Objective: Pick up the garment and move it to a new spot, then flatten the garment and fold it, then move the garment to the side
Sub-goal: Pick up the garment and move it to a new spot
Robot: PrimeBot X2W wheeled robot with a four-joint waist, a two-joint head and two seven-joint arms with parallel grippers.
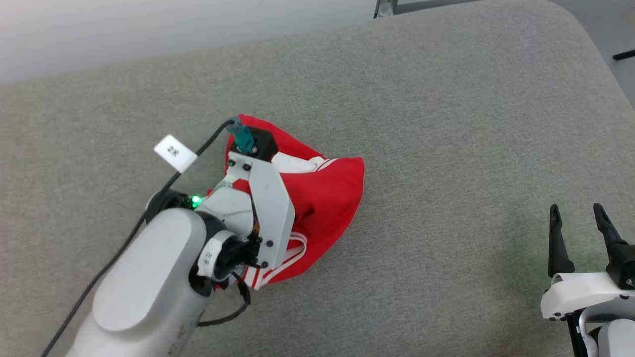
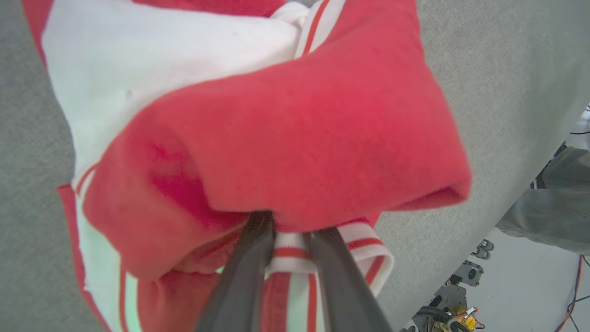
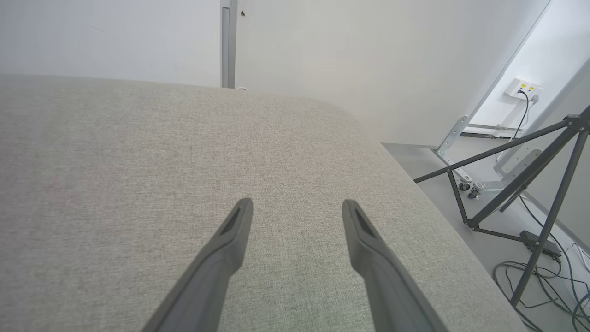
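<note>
Crumpled garment (image 1: pixel 327 198) on grey surface (image 1: pixel 446 99); left gripper (image 2: pixel 289 227) apparently pinching red fold, tips buried. Right gripper (image 1: pixel 579 218) spread, idle. Pick-up stage; flattening, folding, side move remain.

Lab, prob.: tripod (image 3: pixel 521 174), floor cables (image 3: pixel 564 265), bare walls (image 3: pixel 322 55).

Bright, even light spreads over the grey woven fabric surface (image 1: pixel 446 124), which ends before a pale wall or panel at the head view's upper left corner. Faint, soft-edged shadow rims the crumpled red jersey-style shirt with white sleeves (image 1: pixel 332 198). A small green indicator lamp (image 1: pixel 196 201) glows on the left arm, tinting white cloth in the left wrist view, where shirt and left gripper (image 2: pixel 292 226) sit close and soft-focused. The right gripper (image 3: pixel 297 203) shows crisp in its own wrist view.
</note>
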